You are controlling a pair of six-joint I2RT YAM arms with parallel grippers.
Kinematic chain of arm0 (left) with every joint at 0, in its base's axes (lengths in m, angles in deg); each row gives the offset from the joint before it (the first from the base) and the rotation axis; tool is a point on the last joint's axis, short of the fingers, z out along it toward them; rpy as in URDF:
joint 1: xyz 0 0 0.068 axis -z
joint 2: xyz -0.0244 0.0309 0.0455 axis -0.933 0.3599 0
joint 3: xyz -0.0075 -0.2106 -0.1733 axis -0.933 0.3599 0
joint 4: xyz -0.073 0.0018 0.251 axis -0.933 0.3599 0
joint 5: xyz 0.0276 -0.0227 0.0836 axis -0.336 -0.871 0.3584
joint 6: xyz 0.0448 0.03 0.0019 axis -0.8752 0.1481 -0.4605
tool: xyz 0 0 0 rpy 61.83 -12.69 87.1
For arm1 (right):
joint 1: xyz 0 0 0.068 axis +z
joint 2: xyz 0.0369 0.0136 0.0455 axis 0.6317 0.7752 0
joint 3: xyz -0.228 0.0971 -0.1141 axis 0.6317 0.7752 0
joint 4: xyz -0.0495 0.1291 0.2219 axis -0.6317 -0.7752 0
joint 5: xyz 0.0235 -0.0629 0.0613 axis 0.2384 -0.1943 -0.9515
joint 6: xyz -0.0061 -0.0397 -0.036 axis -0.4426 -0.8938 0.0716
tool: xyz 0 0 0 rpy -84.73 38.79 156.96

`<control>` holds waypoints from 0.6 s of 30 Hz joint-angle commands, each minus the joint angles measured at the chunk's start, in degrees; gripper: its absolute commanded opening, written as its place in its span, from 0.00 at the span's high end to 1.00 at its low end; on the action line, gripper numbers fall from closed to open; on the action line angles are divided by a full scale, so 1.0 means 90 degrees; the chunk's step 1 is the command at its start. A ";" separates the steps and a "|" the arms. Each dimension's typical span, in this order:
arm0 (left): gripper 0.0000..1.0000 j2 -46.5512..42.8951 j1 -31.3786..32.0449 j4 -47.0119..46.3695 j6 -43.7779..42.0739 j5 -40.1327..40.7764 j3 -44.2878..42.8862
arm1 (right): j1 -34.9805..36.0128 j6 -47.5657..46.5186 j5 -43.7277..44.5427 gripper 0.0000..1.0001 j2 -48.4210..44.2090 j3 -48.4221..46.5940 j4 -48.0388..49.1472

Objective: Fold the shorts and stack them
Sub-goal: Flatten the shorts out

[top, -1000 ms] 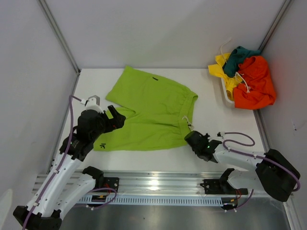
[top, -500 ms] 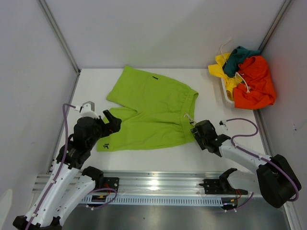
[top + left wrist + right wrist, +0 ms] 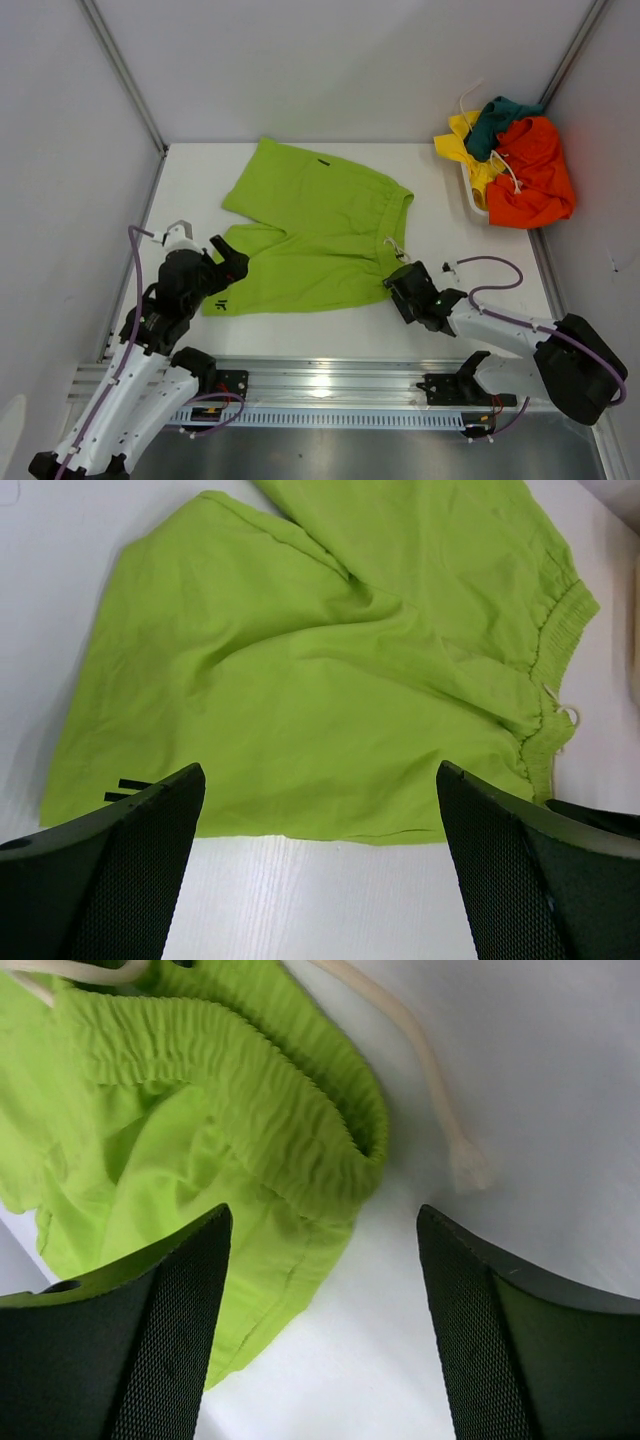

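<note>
1. Since the right gripper (image 3: pixel 396 290) sits with its jaws wide and empty at the near right corner of the green shorts (image 3: pixel 320 235), closing there might catch only the top layer of the waistband (image 3: pixel 270 1090) or the loose drawstring (image 3: pixel 430 1090). The cloth would then bunch up instead of folding.
2. The left gripper (image 3: pixel 232 262), also wide and empty, hangs over the near left leg hem. If the two arms lift unevenly, the fold would likely skew.
3. The green shorts lie spread mid-table, waistband right, legs left, with the far leg angled away.
4. The basket (image 3: pixel 468 192) at the far right holds the orange shorts (image 3: pixel 535 180), yellow shorts (image 3: pixel 462 140) and teal shorts (image 3: pixel 500 115), heaped above its rim with white strings across them. Pulling one pair could drag out another or tip the basket.
</note>
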 commanded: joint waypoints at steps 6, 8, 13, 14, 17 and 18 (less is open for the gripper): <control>0.01 0.0044 -0.0055 0.0123 0.0305 0.0526 -0.0036 | -0.0134 0.0355 0.0314 0.26 0.0916 -0.0243 0.0498; 0.01 0.0005 -0.0055 0.0152 0.0374 0.0594 -0.0026 | -0.0193 0.0491 0.0304 0.29 0.1170 -0.0409 0.0323; 0.01 -0.0015 -0.0055 0.0318 0.0657 0.0916 -0.0017 | -0.0242 0.0687 0.0304 0.57 0.1405 -0.0566 0.0166; 0.01 0.0014 -0.0064 0.0328 0.0667 0.0936 -0.0007 | -0.0242 0.0726 0.0324 0.67 0.1405 -0.0614 0.0089; 0.01 0.0141 -0.0055 0.0289 0.0677 0.0966 0.0032 | -0.0300 0.0756 0.0382 0.81 0.1464 -0.0712 0.0010; 0.01 0.0200 -0.0055 0.0260 0.0696 0.0966 0.0061 | -0.0329 0.0746 0.0402 0.82 0.1493 -0.0819 0.0000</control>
